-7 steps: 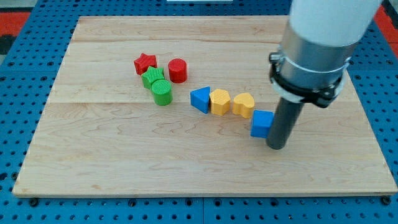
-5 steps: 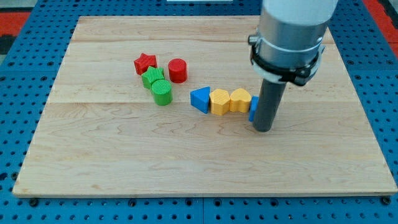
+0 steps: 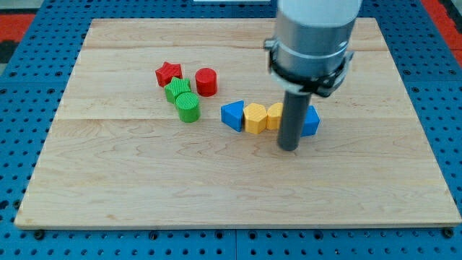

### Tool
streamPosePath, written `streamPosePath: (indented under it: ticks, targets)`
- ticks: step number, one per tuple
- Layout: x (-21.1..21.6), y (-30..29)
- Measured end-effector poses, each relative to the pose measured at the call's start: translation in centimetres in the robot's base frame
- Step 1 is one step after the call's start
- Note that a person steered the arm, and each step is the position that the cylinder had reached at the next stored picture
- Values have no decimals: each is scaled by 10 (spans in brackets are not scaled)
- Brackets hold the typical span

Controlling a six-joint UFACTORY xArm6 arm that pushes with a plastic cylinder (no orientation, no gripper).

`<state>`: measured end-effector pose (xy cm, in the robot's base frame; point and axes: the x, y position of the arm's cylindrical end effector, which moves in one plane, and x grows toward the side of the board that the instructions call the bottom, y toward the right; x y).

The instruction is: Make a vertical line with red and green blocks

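A red star block [image 3: 168, 73] and a red cylinder [image 3: 206, 81] lie at the upper left of the wooden board [image 3: 144, 180]. A green block [image 3: 177, 89] and a green cylinder [image 3: 188, 107] sit just below them, touching each other. My tip [image 3: 289, 148] rests on the board well to their right, just below a row of other blocks, and touches no red or green block.
A row of blocks lies mid-board: a blue triangle [image 3: 232, 115], a yellow block [image 3: 255, 118], a yellow heart [image 3: 275, 115] partly hidden by the rod, and a blue block [image 3: 310, 121] behind the rod on its right.
My tip has moved left along the row's lower side. The blue block was pushed up the board, into line with the row; the blue block now shows right of the rod.
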<state>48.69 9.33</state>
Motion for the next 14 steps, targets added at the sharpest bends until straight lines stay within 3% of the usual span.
streamPosePath:
  ticks: [1, 2, 3, 4, 7, 14]
  targets:
    - [-9, 48]
    - [-1, 43]
    - [51, 6]
    - [47, -130]
    - [-67, -150]
    - [-86, -188]
